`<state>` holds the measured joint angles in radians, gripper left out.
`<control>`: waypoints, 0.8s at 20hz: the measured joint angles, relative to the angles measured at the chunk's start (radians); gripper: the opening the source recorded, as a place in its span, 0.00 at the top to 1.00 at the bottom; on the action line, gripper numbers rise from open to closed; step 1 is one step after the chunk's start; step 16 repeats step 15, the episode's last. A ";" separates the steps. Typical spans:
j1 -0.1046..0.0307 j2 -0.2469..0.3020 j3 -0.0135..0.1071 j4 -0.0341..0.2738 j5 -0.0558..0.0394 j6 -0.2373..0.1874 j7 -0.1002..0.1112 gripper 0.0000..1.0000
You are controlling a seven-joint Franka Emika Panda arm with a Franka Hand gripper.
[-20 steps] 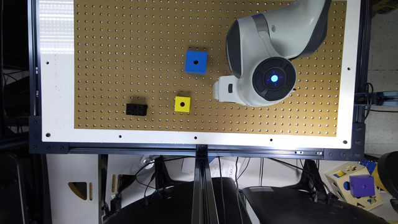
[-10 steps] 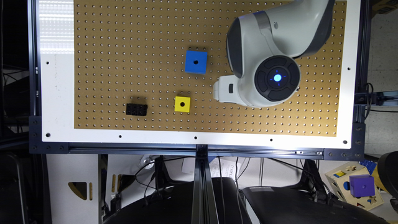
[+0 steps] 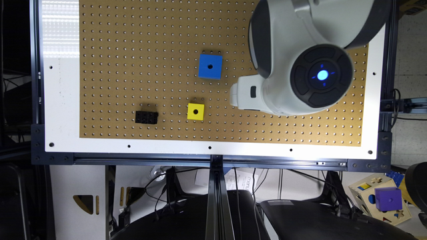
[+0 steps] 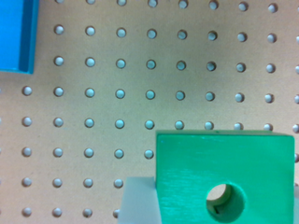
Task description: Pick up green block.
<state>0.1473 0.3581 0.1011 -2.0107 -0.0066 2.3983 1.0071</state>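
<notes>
While the green block (image 4: 224, 179) is seen close beneath the wrist camera, one pale finger (image 4: 138, 200) lies against its side, for gripping; the end effector (image 3: 245, 96) is clamped on it.

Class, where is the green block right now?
In the wrist view, the green block is held above the pegboard, close under the camera, with a blue block farther off.

Bare pegboard (image 4: 149, 74) between green block (image 4: 224, 168) and blue block (image 4: 16, 35).
</notes>
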 joint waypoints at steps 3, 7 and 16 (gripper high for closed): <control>0.000 -0.008 0.000 -0.001 0.0000 -0.009 0.000 1.00; 0.000 -0.010 0.000 -0.001 0.0000 -0.009 0.000 1.00; 0.000 -0.058 0.001 0.000 0.0002 -0.051 0.001 1.00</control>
